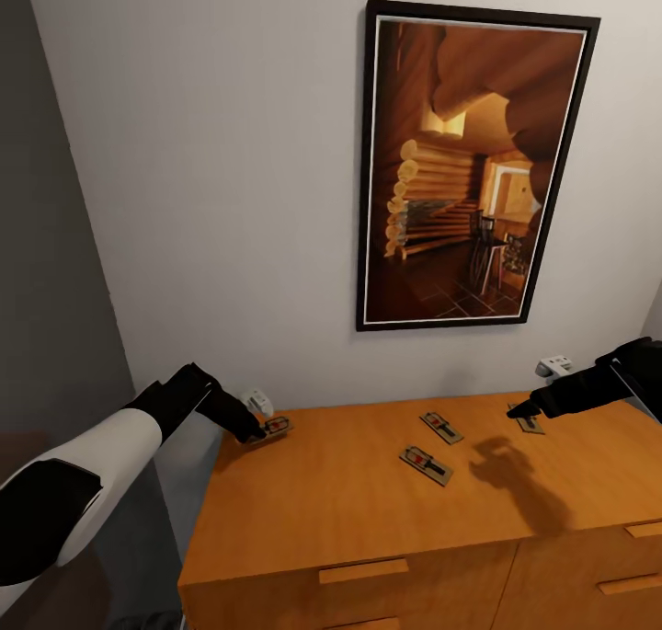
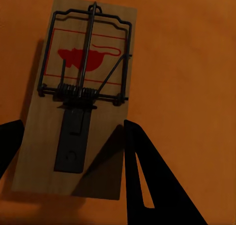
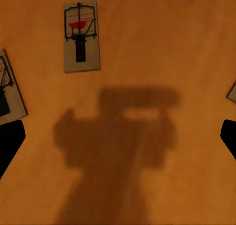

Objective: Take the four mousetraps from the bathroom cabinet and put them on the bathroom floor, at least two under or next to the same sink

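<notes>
Three small flat tan wooden mousetraps with dark metal parts lie on the flat top of the wide orange-brown wooden cabinet (image 1: 368, 510). The left gripper (image 1: 255, 434) holds a fourth, the leftmost mousetrap, between its black fingers (image 2: 147, 180) just above the top, near the cabinet's left back corner. The right gripper (image 1: 528, 413), fingers apart, hovers over bare cabinet top beside the rightmost mousetrap (image 1: 528, 422); two more traps (image 1: 441, 427) (image 1: 426, 464) lie between.
</notes>
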